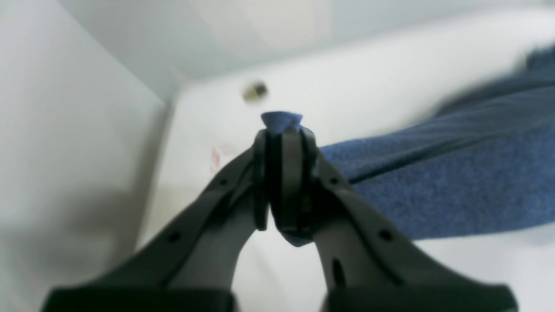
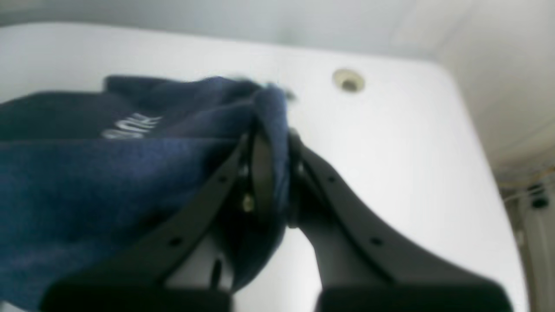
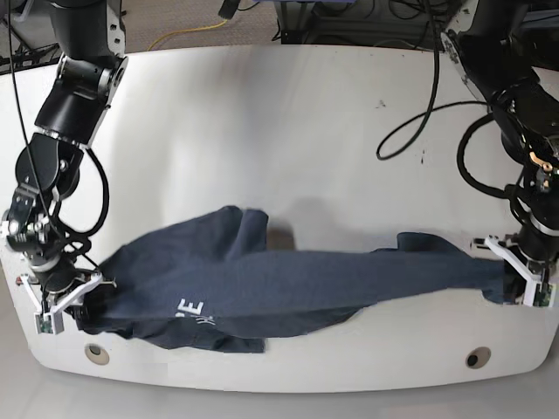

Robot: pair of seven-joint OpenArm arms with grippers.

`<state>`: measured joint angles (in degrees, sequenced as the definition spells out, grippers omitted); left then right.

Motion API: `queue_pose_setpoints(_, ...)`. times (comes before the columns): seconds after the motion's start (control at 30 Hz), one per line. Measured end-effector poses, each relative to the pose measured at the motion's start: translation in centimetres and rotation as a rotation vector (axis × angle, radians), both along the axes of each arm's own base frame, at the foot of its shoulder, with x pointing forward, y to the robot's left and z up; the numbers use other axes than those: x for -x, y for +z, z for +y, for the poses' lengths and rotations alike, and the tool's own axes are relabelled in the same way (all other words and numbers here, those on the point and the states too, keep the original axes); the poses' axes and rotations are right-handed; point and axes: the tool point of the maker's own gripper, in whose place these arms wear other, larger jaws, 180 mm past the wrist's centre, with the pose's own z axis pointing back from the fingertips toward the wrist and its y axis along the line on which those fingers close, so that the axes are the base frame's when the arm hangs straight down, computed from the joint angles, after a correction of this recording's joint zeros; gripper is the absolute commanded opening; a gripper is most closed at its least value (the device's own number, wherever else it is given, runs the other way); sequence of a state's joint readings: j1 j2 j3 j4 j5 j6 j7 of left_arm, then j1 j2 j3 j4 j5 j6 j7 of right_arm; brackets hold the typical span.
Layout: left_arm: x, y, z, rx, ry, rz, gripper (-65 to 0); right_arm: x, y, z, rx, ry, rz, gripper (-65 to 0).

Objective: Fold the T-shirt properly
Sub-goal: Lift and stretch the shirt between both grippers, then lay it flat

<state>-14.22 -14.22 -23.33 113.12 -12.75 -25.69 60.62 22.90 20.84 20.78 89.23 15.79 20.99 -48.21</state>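
Note:
The dark slate-blue T-shirt (image 3: 279,288) is stretched in a long band across the front of the white table (image 3: 288,131), with part of its white lettering (image 3: 192,310) showing. My left gripper (image 3: 509,284) is shut on the shirt's right end; in the left wrist view the jaws (image 1: 282,130) pinch a blue fabric tip, and the cloth (image 1: 455,182) runs off to the right. My right gripper (image 3: 83,310) is shut on the shirt's left end; in the right wrist view its fingers (image 2: 271,143) clamp a bunched fold of the shirt (image 2: 108,173).
Two round holes sit in the table near its front edge, one at the left (image 3: 98,353) and one at the right (image 3: 476,358). A black cable (image 3: 419,113) loops over the table's back right. The table's front edge runs close under both grippers.

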Motion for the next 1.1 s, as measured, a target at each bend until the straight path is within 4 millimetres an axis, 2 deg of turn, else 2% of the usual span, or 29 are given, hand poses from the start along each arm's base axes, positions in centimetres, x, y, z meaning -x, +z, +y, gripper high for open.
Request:
queue_pose_setpoints(0.1,1.8,-3.8,-0.8,0.009,-0.040,0.103,-64.6,2.5,-3.5,0.1,-0.035,-0.030,0.059,-65.0)
queue_pose_setpoints(0.27,4.8,-8.4,-1.1,0.016,-0.054,0.231,-64.6,6.5,-8.8,1.1,-0.082,-0.045,0.167,-65.0)
queue_pose_setpoints(0.37,6.8,-10.7,-1.0,0.019,-0.051,0.301,-64.7,8.7,-11.0,1.2,-0.109,-0.070,0.215,-65.0)
queue_pose_setpoints(0.5,9.9,-13.4,-0.1,0.027,-0.021,0.392,-64.7,11.7,-13.4,0.1,-0.136,-0.126,0.279,-65.0)
queue_pose_setpoints(0.67,12.8,-15.3,1.1,0.035,0.014,0.463,-64.7,14.5,-15.4,-0.2,-0.158,-0.133,0.346,-65.0)
queue_pose_setpoints(0.87,15.9,-16.8,2.4,0.013,0.033,0.538,-64.7,17.8,-17.9,0.7,-0.191,-0.098,0.443,-65.0)
queue_pose_setpoints(1.1,17.8,-17.3,3.5,-0.019,0.030,0.583,-64.4,19.9,-19.5,2.4,-0.197,-0.027,0.499,-65.0)
